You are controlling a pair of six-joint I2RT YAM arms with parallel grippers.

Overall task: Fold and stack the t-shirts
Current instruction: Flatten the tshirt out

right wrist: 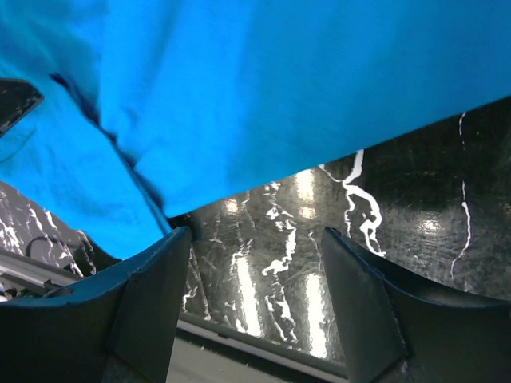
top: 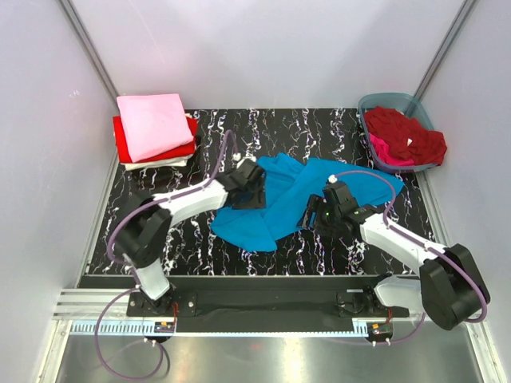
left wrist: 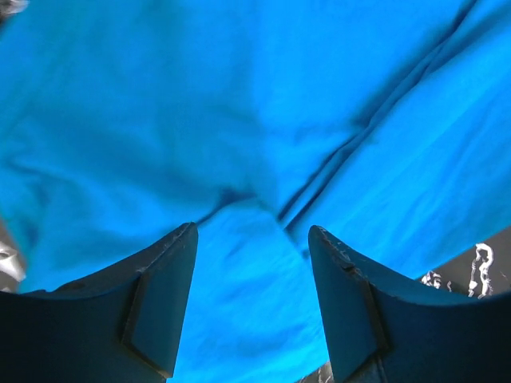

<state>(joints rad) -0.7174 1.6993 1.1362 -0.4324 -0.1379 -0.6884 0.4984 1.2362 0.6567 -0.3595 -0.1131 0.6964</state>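
A turquoise blue t-shirt (top: pixel 279 199) lies crumpled in the middle of the black marbled table (top: pixel 207 247). My left gripper (top: pixel 254 191) is open right over its left part; the cloth (left wrist: pixel 239 120) fills the left wrist view and lies between the open fingers. My right gripper (top: pixel 313 214) is open at the shirt's near right edge, over bare table, with the cloth edge (right wrist: pixel 239 104) just ahead of the fingers. A folded stack sits at the back left: pale pink shirt (top: pixel 153 124) on top, bright red (top: pixel 124 144) under it, white (top: pixel 160 163) at the bottom.
A grey-blue plastic tub (top: pixel 383 102) at the back right holds a dark red shirt (top: pixel 407 132) and a magenta shirt (top: pixel 387 152). White walls close the back and sides. A metal rail (top: pixel 263 319) runs along the near edge by the arm bases.
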